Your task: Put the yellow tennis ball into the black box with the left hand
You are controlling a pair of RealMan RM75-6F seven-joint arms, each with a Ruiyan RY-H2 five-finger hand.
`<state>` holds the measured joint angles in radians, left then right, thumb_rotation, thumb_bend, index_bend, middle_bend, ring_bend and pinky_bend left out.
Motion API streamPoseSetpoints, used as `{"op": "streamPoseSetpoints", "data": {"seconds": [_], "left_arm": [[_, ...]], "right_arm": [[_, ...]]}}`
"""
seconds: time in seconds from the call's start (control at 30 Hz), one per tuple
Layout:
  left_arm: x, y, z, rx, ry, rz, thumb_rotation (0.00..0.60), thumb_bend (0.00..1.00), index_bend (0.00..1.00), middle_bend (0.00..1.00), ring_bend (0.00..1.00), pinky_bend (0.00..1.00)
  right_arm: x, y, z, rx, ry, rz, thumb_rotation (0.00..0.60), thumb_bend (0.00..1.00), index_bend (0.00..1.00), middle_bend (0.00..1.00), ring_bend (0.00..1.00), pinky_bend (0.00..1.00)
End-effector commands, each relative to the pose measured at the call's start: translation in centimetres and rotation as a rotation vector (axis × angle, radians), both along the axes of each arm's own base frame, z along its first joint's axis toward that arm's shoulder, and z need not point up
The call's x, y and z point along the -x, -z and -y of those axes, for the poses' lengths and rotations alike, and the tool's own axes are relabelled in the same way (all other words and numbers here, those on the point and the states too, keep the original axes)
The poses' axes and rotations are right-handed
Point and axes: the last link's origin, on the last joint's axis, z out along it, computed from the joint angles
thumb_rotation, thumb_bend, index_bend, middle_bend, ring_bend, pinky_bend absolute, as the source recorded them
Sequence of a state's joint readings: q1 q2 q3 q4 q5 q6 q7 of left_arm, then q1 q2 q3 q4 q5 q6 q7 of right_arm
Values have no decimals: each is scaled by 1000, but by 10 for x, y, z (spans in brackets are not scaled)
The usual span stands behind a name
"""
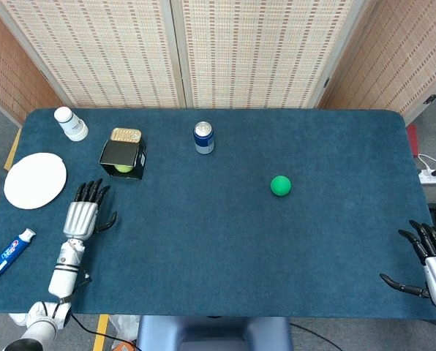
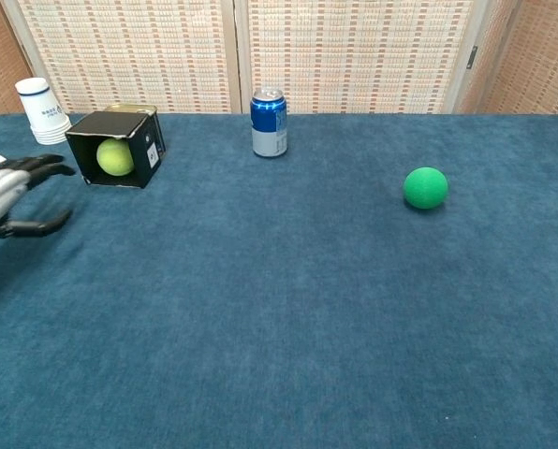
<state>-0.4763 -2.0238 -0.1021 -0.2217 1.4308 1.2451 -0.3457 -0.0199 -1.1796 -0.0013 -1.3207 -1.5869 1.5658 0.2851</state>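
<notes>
Tennis ball (image 2: 115, 157) is sitting inside the black box (image 2: 144, 148), which lies on its side with the opening facing the robot, so you can see the yellow ball tucked in there from the chest view. The left hand (image 1: 81, 213) is off the box, hovering over the blue tabletop (image 1: 225, 241) near the left edge, fingers spread and holding nothing. The right hand (image 1: 431, 265) is way over at the near right corner, also spread out and empty. Other stuff on the tabletop: a blue soda can (image 1: 204, 137) standing upright right of the box, a green ball (image 1: 280, 185) out toward the middle-right, a stack of white paper cups at the far left, a white plate (image 1: 34, 180) and a toothpaste tube (image 1: 6, 258) along the left edge.
</notes>
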Motion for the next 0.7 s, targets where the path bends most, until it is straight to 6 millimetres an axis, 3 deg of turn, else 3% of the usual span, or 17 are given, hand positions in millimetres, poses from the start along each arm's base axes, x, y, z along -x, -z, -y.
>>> {"op": "streamPoseSetpoints", "data": {"seconds": [0.03,0.07,0.1,0.17,0.2,0.3,0.7], "left_arm": [[36,-20,88,-142,-61,5,208,369,203,31,0,0],[43,-29,109,-162,-84,10,271,371,215,44,0,0],[61,-56,153,-270,-163,91,371,371,235,67,7,3],[64,-79,179,-305,-186,191,542,371,290,137,58,65],[65,-91,183,-331,-191,242,571,373,322,177,100,125],[70,-106,190,-376,-217,280,576,381,373,260,197,253],[67,-114,192,-403,-183,262,572,381,366,255,163,118]], "right_arm": [[1,-1,-2,-1,-5,2,481,0,182,44,0,0],[1,-1,-2,-2,-6,4,480,0,182,44,0,0],[1,-1,-3,-5,-7,6,480,0,182,44,0,0],[1,-1,-3,-6,-11,5,481,0,182,44,0,0],[0,0,-3,-8,-15,3,481,0,182,44,0,0],[-2,4,-1,-20,-23,-8,481,0,182,44,0,0],[-1,7,-2,-25,-3,-19,481,0,182,44,0,0]]}}
